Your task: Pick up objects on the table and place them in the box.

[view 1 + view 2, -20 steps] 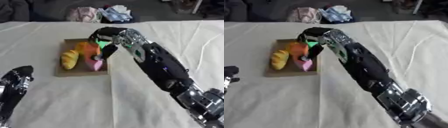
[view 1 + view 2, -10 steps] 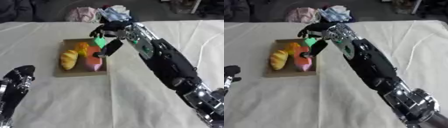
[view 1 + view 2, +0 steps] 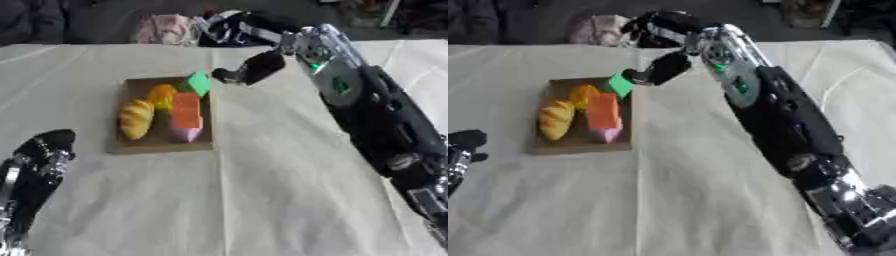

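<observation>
A shallow brown cardboard box lies on the cloth-covered table, toward the far left part of it. Five things lie in the box. A yellow bread-shaped piece sits along its left side. An orange round piece sits just behind that, near the far edge. An orange block sits on top of a pink block in the right part of the box. A green block stands tilted at the far right corner of the box, leaning over the rim.

The robot's right arm reaches in from the right side and stretches across the table to the far edge. Its right hand hangs just to the right of the green block, above the cloth beside the far right corner of the box. The dark fingers point down and to the left toward the green block and look relaxed, curled round nothing. In the right eye view the fingertips come very close to the green block; whether they touch it cannot be told.

The left hand rests at the near left corner, well apart from the box, fingers up and uncurled.

A pink cloth bundle lies beyond the far edge of the table. No writing or label can be read on any of these things.
</observation>
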Robot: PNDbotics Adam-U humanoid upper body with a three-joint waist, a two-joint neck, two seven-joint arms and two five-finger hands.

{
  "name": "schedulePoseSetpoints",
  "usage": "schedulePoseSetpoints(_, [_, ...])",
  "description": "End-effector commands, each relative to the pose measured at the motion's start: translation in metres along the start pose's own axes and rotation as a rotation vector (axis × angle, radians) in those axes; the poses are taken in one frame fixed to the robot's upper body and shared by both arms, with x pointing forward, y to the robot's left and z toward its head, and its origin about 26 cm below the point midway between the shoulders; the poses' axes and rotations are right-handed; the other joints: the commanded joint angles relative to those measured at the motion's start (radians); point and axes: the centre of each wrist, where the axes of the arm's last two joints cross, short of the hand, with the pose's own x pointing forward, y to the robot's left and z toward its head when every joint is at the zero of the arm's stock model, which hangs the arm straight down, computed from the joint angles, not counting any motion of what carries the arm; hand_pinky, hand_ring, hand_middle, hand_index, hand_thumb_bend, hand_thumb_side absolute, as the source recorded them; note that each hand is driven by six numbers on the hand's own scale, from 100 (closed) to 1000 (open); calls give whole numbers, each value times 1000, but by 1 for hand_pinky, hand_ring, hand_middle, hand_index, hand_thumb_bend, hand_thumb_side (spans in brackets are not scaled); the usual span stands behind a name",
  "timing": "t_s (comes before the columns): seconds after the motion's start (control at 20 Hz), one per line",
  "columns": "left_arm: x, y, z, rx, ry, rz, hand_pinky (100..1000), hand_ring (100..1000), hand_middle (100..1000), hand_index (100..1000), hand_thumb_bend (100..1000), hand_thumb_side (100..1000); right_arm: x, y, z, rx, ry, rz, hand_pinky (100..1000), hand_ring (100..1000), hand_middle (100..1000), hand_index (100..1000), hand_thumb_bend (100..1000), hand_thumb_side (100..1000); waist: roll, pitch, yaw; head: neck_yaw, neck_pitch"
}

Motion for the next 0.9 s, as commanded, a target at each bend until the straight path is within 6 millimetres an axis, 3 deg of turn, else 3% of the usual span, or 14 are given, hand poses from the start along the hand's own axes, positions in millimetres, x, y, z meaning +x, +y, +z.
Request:
schedulePoseSetpoints(0.05, [4,7,0,19,-14,-20,749,821,711,748,159,587,-5,-27,38,-209,20,-60,731,749,737,919,278,466,-11,-31,-8,18,-1])
schedulePoseSetpoints(0.25, [4,9,0,34,-15,-23,751,829,723,750,160,585,-19,-8,86,-420,119,-224,693,710,686,879,214,433,-11,-30,-27,36,0])
schedulePoseSetpoints(0.45, [3,10,0,44,-11,-24,752,836,732,754,160,585,-27,23,121,-589,197,-390,665,675,645,850,136,405,-10,-29,-41,55,4])
schedulePoseSetpoints(0.9, [2,9,1,59,-5,-16,747,828,723,749,158,588,-24,95,158,-748,331,-624,638,649,621,830,100,318,-10,-25,-55,92,27])
